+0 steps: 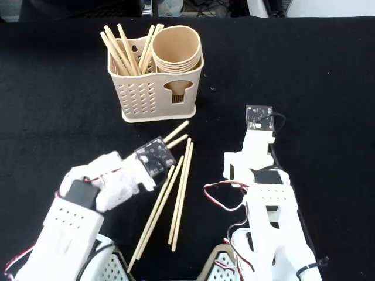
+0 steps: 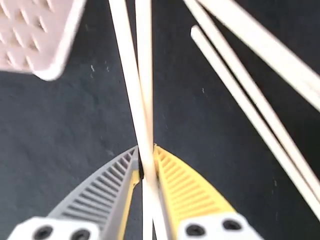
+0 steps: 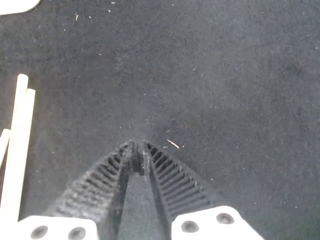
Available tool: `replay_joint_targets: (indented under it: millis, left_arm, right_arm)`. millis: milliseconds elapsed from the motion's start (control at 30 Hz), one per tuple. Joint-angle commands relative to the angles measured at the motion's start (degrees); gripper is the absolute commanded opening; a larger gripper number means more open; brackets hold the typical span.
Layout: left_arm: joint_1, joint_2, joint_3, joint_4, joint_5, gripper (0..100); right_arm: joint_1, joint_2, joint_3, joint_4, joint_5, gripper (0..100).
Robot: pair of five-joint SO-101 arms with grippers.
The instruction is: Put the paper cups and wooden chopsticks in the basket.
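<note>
Left gripper [image 2: 146, 148] pinches two chopsticks [image 2: 134, 80]; right gripper [image 3: 136, 150] is pressed together on nothing.

We see the desk [image 1: 328, 88] covered in black cloth from edge to edge, with its far edge just behind the basket [image 1: 153, 96] and dim clutter beyond it. The paper cups [image 1: 176, 47] sit stacked in the basket's right side, with a bundle of sticks [image 1: 120, 50] leaning upright in its left side. The pinched pair points toward the basket's near corner, tips just short of it. The loose chopsticks [image 1: 180, 193] lie lengthwise on the cloth between the two arms. A broad stretch of cloth runs from the basket to the desk's right edge. The right gripper hangs low over that cloth, well apart from the basket.
</note>
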Motion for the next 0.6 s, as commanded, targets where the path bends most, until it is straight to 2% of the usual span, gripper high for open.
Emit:
replay_joint_targets:
  millis: [0,133,333,567]
  left_arm:
    - [1.1,-6.42,-0.4,-0.18,3.52,3]
    - [1.19,-13.19,-0.75,-0.7,7.03,3]
    - [0.75,-24.53,-0.22,-9.32,11.78,3]
    - [-9.01,-28.31,-0.13,-24.44,21.98,3]
  right_arm:
    - [0.26,-1.63,-0.31,-1.14,-0.09,1.5]
    - [0.44,-1.71,-0.31,-1.14,-0.09,1.5]
    - [0.53,-1.8,-0.31,-1.14,-0.09,1.5]
    - [0.53,-1.8,-0.31,-1.14,-0.09,1.5]
